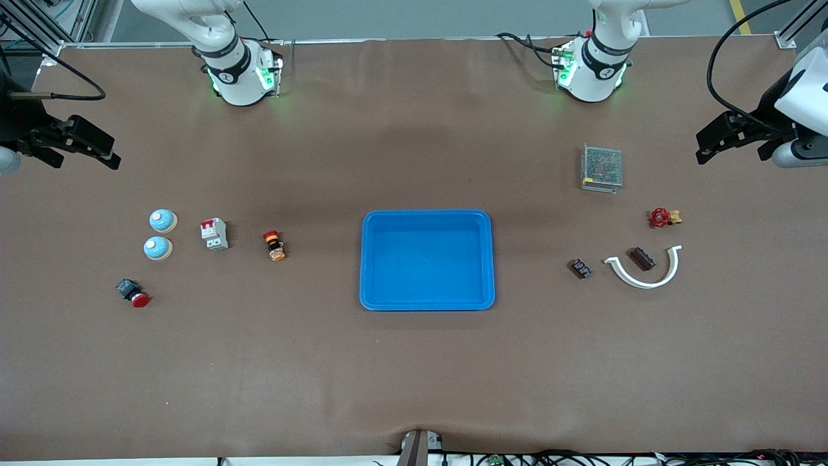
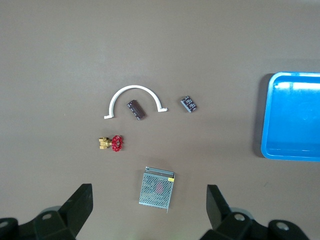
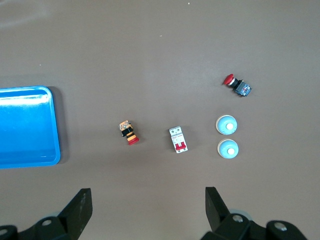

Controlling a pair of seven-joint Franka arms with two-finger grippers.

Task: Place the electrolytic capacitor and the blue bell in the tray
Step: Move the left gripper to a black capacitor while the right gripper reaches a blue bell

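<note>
The bright blue tray (image 1: 372, 259) lies empty at the table's middle; it also shows in the left wrist view (image 2: 267, 115) and the right wrist view (image 3: 52, 125). Two blue bells (image 1: 162, 221) (image 1: 157, 248) sit side by side toward the right arm's end, and also show in the right wrist view (image 3: 225, 124) (image 3: 227, 148). A dark brown cylindrical capacitor (image 1: 642, 258) (image 2: 136, 110) lies inside a white arc toward the left arm's end. My right gripper (image 1: 115, 153) (image 3: 148, 190) is open and empty, in the air at the right arm's end. My left gripper (image 1: 700, 147) (image 2: 149, 187) is open and empty at the left arm's end.
Near the bells lie a white circuit breaker (image 1: 214, 233), an orange and red switch (image 1: 275, 245) and a red push button (image 1: 132, 292). Near the capacitor lie the white arc (image 1: 647, 279), a small dark component (image 1: 580, 268), a red valve (image 1: 664, 217) and a metal mesh box (image 1: 601, 167).
</note>
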